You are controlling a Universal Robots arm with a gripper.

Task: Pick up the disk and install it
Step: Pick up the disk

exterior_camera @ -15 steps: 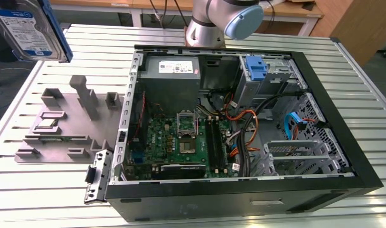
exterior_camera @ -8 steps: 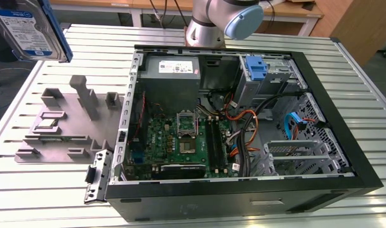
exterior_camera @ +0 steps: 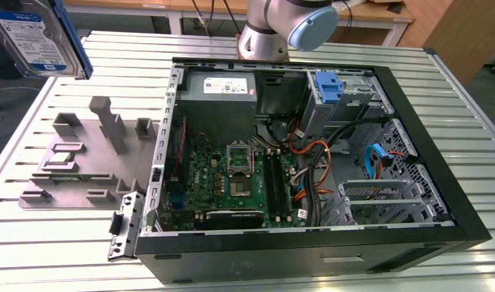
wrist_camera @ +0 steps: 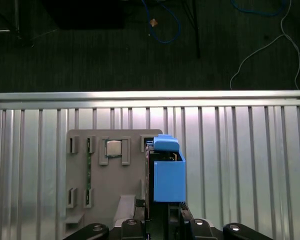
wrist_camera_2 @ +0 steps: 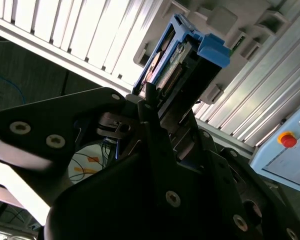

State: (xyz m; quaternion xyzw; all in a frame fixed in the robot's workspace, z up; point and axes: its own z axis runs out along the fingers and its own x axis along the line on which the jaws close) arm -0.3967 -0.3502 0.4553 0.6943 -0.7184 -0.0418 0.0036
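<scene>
The grey-metal robot arm joint with a pale-blue cap stands at the far side of the open black steel computer case, beyond the grey moulded plastic fixture plate as the exterior view has it. The wrist is raised well above that plate and looks down on it. The black metal gripper is clamped tight on one end of the flat rectangular silver disk with its white-and-blue label and blue plastic carrier frame.

The disk hangs in the air above the plate, clear of it and of the ribbed aluminium slat table under it. In the first wrist view the disk is edge-on, a thin slab with a boxy blue tab at its free end. Its long axis runs straight out from the gripper toward the plate below. In the second wrist view the disk juts from between the dark, bolted fingers, connector edge inward. In the exterior view its glossy labelled face is turned to the camera, long axis near upright and slightly tilted, the blue frame along the edge nearer the plate.
</scene>
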